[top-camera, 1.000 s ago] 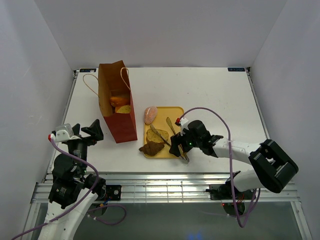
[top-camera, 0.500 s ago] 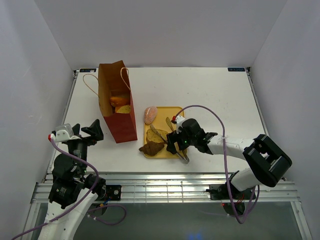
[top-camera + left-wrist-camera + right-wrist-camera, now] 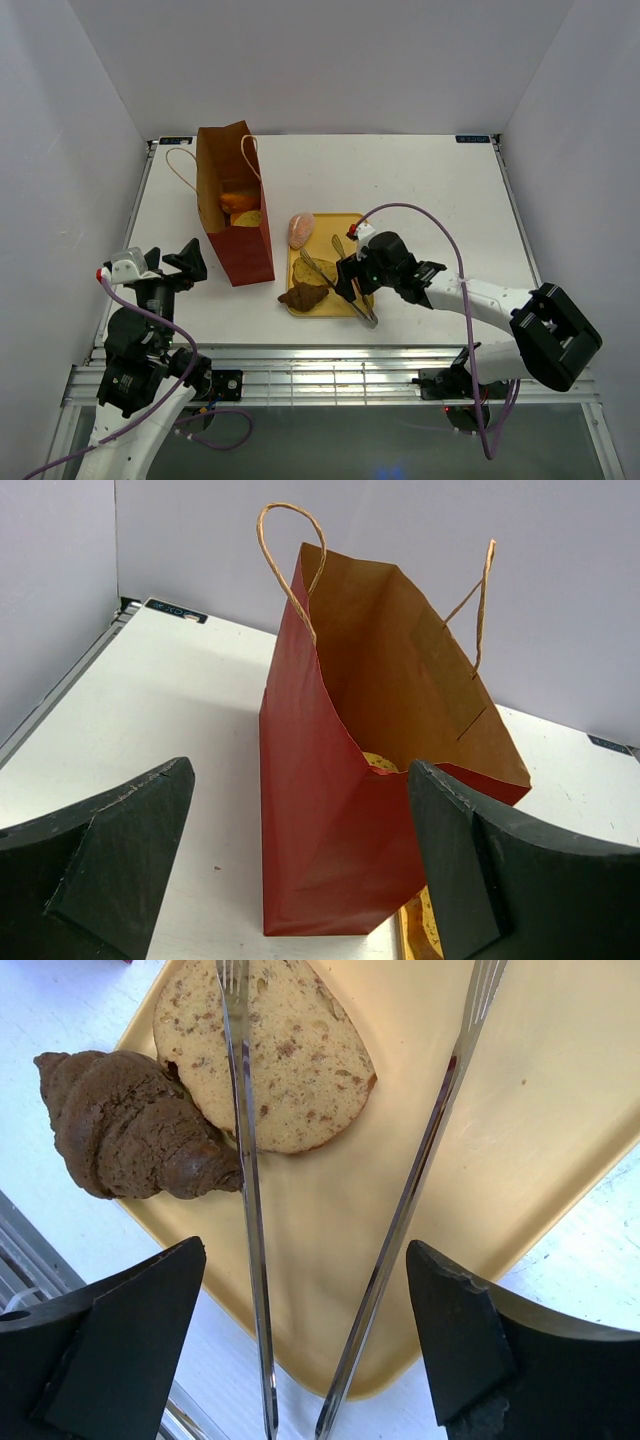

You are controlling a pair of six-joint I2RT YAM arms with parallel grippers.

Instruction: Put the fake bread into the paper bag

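Observation:
The reddish-brown paper bag (image 3: 235, 205) stands upright and open at the table's left, with orange and tan fake bread (image 3: 241, 207) inside. A pink roll (image 3: 301, 230) sits at the yellow tray's (image 3: 350, 224) far left corner. On the tray lie a speckled slice (image 3: 270, 1055) and a brown croissant (image 3: 130, 1130) that overhangs the left edge. My right gripper (image 3: 305, 1248) is open low over the tray's near corner, its fingers outside both arms of the silver tongs (image 3: 247, 1210), apart from them. My left gripper (image 3: 300, 770) is open, facing the bag (image 3: 390, 780) and holding nothing.
The tongs (image 3: 345, 275) lie in a V across the tray, one arm over the slice beside the croissant (image 3: 303, 296). The bag's cord handles (image 3: 180, 165) loop outward. White walls close in the table on three sides. The metal rail (image 3: 330, 362) runs along the near edge.
My right gripper has shifted a little left and forward over the tongs, and its jaws have narrowed slightly. The left arm, bag and bread have not moved.

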